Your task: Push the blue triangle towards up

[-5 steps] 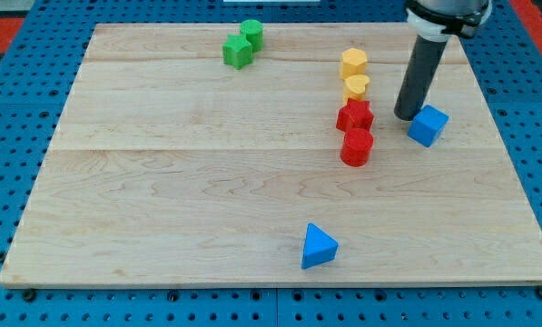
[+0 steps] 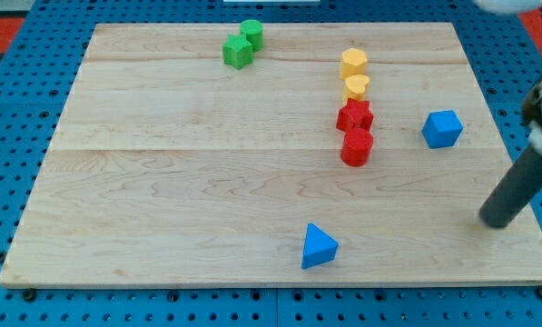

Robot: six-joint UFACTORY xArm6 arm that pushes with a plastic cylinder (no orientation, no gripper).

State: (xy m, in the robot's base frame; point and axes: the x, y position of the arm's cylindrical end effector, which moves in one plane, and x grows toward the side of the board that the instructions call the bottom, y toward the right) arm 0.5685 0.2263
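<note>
Eight blocks sit on the bench right now, and the one that matters, the blue triangle, is down at the near edge, a little right of centre, with bare wood all around it. Over on the right, my tip is planted on the board close to the right edge, the dark rod leaning up and away toward the right corner of the picture. There's no hand on this arm, just the rod, so nothing to call wide, narrow or holding. The tip is well apart from the blue triangle, off to its right and slightly farther back, and touching no block.

Farther back from the tip sits the blue cube, standing alone. To its left runs a tight column: the yellow hexagon-like block at the far end, then the yellow heart-like block right against it, then the red star-shaped block, then the red cylinder-like block nearest us. At the far edge, left of centre, the green cylinder and the green star-like block huddle together, touching or nearly so.
</note>
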